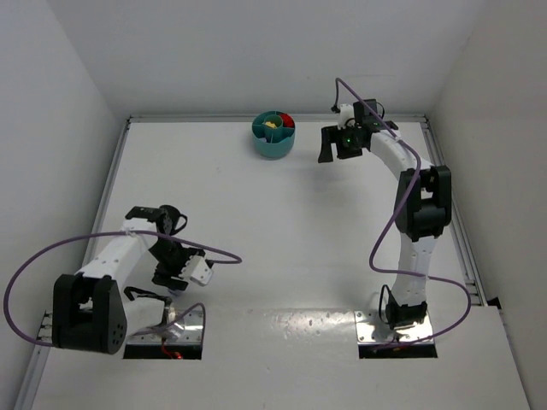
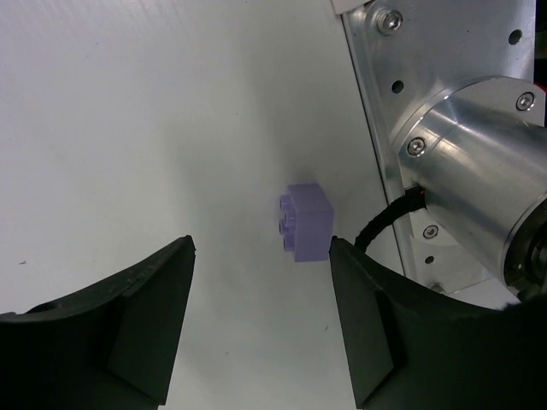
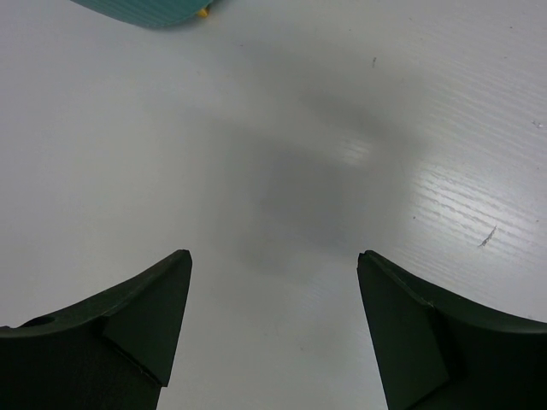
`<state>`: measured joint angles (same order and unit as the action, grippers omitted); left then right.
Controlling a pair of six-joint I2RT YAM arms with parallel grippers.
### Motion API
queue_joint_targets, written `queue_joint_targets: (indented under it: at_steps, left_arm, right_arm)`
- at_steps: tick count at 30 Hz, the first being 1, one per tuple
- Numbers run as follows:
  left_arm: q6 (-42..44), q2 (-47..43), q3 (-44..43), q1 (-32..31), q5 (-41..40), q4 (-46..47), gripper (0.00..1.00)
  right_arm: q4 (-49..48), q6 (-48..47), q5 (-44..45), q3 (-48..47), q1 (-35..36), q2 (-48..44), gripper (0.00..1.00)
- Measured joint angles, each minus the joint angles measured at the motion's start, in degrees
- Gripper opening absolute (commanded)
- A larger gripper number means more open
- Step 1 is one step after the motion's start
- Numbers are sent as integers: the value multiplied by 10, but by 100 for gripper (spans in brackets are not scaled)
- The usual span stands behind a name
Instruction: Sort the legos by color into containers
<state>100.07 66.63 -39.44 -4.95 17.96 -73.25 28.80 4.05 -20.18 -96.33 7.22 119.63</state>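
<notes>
A pale purple lego (image 2: 306, 222) lies on the white table just beyond my left gripper (image 2: 261, 246), close to its right fingertip. That gripper is open and empty, folded back near its own base (image 1: 162, 295). The purple lego is partly hidden in the top view. The round teal bowl (image 1: 273, 137) stands at the far middle of the table, with yellow legos (image 1: 272, 125) and red legos (image 1: 288, 120) in its compartments. My right gripper (image 1: 338, 143) hangs open and empty just right of the bowl. In the right wrist view (image 3: 273, 256), only the bowl's edge (image 3: 145, 10) shows.
The left arm's aluminium base plate (image 2: 376, 128) and motor housing (image 2: 479, 162) stand right beside the purple lego, with a black cable (image 2: 385, 226) there. A purple cable (image 1: 128, 237) loops over the left arm. White walls enclose the table.
</notes>
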Motion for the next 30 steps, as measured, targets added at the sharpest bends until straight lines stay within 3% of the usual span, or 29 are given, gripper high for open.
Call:
queue_joint_targets:
  at_steps: [18,26,30]
  left_arm:
    - [61,60,-3,0,-54,3,76]
    - [52,65,-3,-29,-72,4,76]
    - [16,72,-2,-66,-87,20,69]
  right_arm:
    - [0,-5,6,-8,0,0,79]
    - [0,-5,10,-18,0,0,79]
    - [0,-6,16,-18,0,0,79]
